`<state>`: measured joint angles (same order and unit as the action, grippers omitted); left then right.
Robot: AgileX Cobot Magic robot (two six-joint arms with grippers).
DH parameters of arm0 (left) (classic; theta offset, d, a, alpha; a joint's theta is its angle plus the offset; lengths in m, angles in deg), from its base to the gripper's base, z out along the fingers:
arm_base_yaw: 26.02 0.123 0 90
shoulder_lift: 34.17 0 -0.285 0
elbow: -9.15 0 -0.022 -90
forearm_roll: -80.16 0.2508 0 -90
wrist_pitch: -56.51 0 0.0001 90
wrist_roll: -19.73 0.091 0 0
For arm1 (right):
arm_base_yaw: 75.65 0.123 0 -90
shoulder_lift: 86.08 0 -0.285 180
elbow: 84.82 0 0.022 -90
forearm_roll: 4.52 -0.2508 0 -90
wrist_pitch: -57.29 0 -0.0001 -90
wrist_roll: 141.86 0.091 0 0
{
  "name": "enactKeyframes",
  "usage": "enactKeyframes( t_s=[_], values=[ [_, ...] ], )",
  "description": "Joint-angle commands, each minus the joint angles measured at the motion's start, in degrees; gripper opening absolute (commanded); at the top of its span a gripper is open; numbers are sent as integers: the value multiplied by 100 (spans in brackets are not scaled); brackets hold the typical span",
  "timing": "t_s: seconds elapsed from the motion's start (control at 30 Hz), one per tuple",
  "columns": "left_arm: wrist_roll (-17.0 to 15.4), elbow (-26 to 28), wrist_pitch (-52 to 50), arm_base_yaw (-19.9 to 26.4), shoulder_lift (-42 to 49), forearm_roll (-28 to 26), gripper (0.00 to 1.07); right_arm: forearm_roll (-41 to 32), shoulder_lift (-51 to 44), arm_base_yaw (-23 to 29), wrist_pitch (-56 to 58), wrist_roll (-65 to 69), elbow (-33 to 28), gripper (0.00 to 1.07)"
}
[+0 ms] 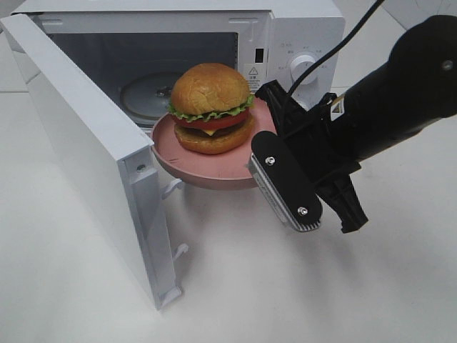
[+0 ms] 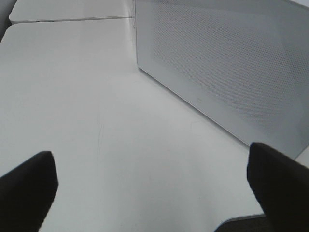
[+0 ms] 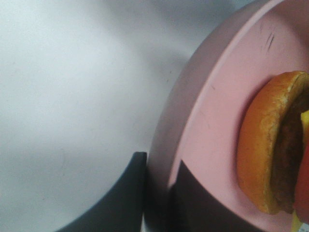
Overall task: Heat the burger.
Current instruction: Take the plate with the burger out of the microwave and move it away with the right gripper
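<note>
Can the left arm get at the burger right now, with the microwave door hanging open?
Probably not directly: the open microwave door stands between the left pincer and the burger, which the right pincer holds up on the pink plate.

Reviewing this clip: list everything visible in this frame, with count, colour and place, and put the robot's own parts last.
burger: one, golden-brown bun, green lettuce, red tomato, dark patty; on the pink plate.
pink plate: one, pink; held in front of the microwave's open cavity, above the table.
microwave: one, white; at the back, door swung open on the left.
glass turntable: one, clear; inside the cavity.
table: one, white; under everything.
right gripper: one, black; shut on the plate's rim.
left gripper: one, black; open over bare table beside the microwave.
</note>
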<state>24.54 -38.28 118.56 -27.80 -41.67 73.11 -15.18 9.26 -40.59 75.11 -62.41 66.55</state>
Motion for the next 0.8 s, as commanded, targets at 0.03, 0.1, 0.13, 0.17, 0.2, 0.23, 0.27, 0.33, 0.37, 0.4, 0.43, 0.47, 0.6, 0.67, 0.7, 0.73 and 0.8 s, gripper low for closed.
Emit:
enactKeyframes(
  t_s=[0.03, 0.1, 0.13, 0.17, 0.2, 0.23, 0.27, 0.33, 0.37, 0.4, 0.43, 0.47, 0.6, 0.67, 0.7, 0.73, 0.8],
  values=[
    [6, -23, -74, 23, 40, -57, 100, 40, -338, -23, -292, 115, -115, 0],
    [6, -23, -74, 23, 40, -57, 100, 292, -710, -23, -286, 361, -424, 0],
    [6, -23, -74, 23, 40, -57, 100, 292, -710, -23, -286, 361, -424, 0],
    [6, -23, -74, 23, 40, -57, 100, 361, -785, -23, -281, 401, -493, 0],
    [6, -23, -74, 23, 40, -57, 100, 361, -785, -23, -281, 401, -493, 0],
    [6, -23, -74, 23, 40, -57, 100, 476, -1020, -23, -229, 453, -670, 0],
    [6, -23, -74, 23, 40, -57, 100, 476, -1020, -23, -229, 453, -670, 0],
    [6, -23, -74, 23, 40, -57, 100, 544, -1404, -23, -155, 556, -951, 0],
    [6, -23, -74, 23, 40, -57, 100, 544, -1404, -23, -155, 556, -951, 0],
    [6, -23, -74, 23, 40, -57, 100, 544, -1495, -23, -143, 584, -1003, 0],
    [6, -23, -74, 23, 40, -57, 100, 544, -1495, -23, -143, 584, -1003, 0],
    [6, -23, -74, 23, 40, -57, 100, 544, -1719, -23, -57, 619, -1117, 0],
    [6, -23, -74, 23, 40, -57, 100, 602, -2223, -23, 252, 739, -1369, 0],
    [6, -23, -74, 23, 40, -57, 100, 659, -2303, -23, 304, 791, -1415, 0],
    [6, -23, -74, 23, 40, -57, 100, 825, -2521, -23, 361, 1003, -1553, 0],
    [6, -23, -74, 23, 40, -57, 100, 825, -2521, -23, 361, 1003, -1553, 0],
    [6, -23, -74, 23, 40, -57, 100, 911, -2636, -23, 401, 1146, -1610, 0]
  ],
)
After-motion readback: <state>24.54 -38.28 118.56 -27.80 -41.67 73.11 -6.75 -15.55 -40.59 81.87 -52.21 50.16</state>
